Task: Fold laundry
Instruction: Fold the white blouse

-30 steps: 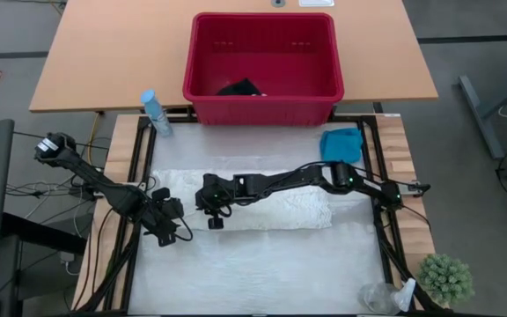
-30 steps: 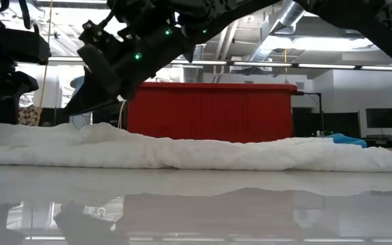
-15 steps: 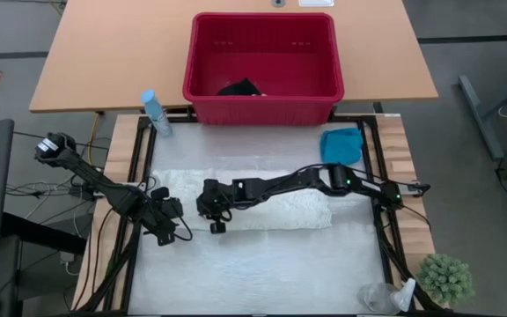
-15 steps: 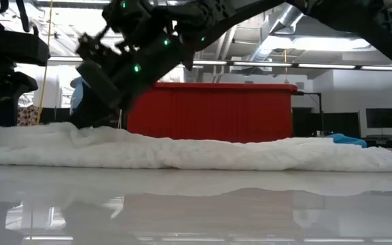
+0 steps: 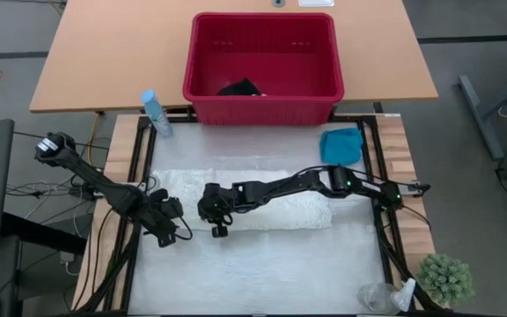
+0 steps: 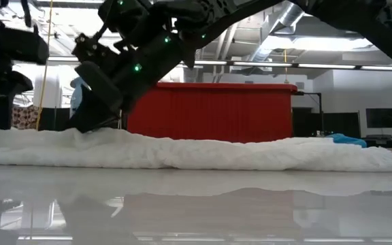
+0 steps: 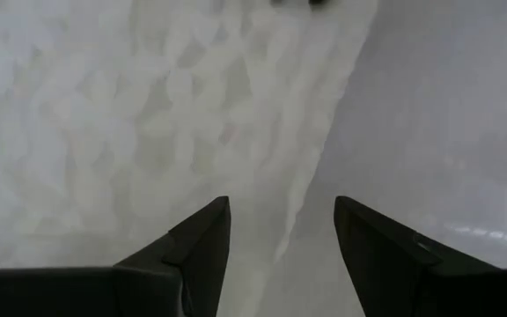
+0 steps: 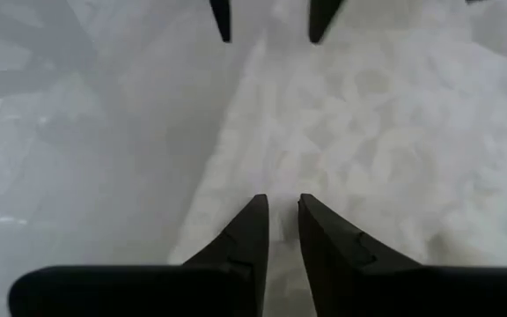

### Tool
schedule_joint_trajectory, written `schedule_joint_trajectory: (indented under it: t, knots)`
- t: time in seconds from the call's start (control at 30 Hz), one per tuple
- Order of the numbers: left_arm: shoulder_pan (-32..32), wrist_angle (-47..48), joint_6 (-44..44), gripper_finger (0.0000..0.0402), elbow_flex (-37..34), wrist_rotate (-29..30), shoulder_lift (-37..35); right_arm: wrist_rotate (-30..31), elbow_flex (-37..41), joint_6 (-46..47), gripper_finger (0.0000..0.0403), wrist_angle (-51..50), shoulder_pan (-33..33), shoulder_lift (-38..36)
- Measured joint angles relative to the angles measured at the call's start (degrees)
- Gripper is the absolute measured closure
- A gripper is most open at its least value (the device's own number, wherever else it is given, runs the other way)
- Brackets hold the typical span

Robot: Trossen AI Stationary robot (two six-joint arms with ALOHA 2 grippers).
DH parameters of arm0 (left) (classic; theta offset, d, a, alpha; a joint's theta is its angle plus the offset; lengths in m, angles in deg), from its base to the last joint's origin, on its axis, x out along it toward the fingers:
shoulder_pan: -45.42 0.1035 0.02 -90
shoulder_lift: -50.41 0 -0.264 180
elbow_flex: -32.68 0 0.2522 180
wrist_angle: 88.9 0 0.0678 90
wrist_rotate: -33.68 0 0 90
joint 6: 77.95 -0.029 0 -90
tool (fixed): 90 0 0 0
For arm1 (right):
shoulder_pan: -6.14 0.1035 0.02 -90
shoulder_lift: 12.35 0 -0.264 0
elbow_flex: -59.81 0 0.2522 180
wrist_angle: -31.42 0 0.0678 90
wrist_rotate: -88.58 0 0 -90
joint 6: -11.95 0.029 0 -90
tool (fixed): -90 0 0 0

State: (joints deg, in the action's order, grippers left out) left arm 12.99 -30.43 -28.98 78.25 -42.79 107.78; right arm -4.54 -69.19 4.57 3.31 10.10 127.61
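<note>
**Right arm settles lower onto the folded cream cloth's front edge**

Over the last second the right gripper (image 5: 215,217) drifts slightly toward the table's front and sinks: in the low view its dark body (image 6: 107,78) sits closer to the cloth than it did a moment earlier, its tip now meeting the fabric's upper surface. The cream-white cloth (image 5: 262,201) itself keeps its outline, a long band lying across the middle of the table (image 5: 262,273). This suggests the fold line is being approached or pressed, not yet lifted; the fold appears partly done, with a further fold likely to come.

The right arm reaches from the table's right side across the band, wrist low, its fingers (image 8: 252,231) nearly together with only a slim gap, poised over the cloth's edge; whether fabric is pinched between them cannot be told. The left gripper (image 5: 167,214) waits just beside the band's left end, its fingers (image 7: 202,246) spread apart and empty, straddling the cloth's edge (image 7: 311,167).

The turquoise garment (image 5: 341,144) lies by itself near the table's far right corner. The dark garment (image 5: 239,88) rests inside the red basket (image 5: 262,106) beyond the work surface.
</note>
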Motion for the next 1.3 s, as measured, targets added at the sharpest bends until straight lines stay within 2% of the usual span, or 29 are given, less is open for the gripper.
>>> schedule_joint_trajectory:
  t: [0.4,0.77,0.9,1.3]
  knots:
    - [0.04,-3.87,4.37,0.0207,1.54,12.52,-0.82,-0.02,0.74,-0.57,0.0313,-0.63,-0.01,-0.02]
    - [0.05,-5.69,6.16,0.0207,1.56,19.42,-0.47,0.42,3.04,-0.12,0.0313,0.10,-1.48,-0.02]
    - [0.05,-5.46,6.13,0.0207,1.56,22.73,0.84,0.39,2.88,2.74,0.0313,-0.13,-2.22,-0.02]
    - [0.05,-3.50,6.27,0.0207,1.56,25.08,6.04,0.39,-8.86,0.00,0.0313,-12.08,-2.28,-0.20]
